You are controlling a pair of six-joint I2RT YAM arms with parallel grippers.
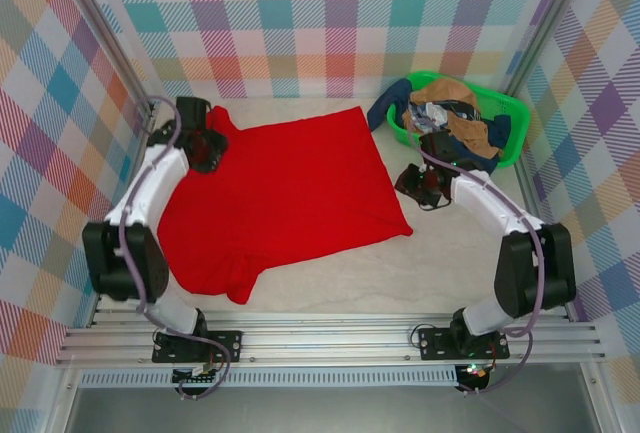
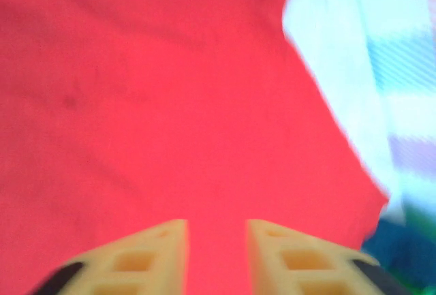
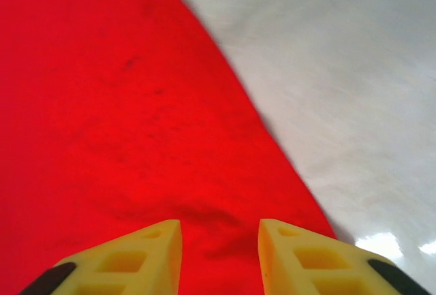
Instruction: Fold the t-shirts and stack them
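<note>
L gripper (image 2: pixel 216 235) & R gripper (image 3: pixel 219 235) both narrowly open, empty, over opposite edges of red t-shirt (image 1: pixel 290 193).

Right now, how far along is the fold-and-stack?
Done: the large red cloth t-shirt lies spread flat on the table, not yet folded. In hand: the left hand and right hand sit open over its left and right edges, gripping nothing. Left: every fold, plus the navy and tan shirts heaped in the green plastic basket. Nothing is stacked yet.
</note>
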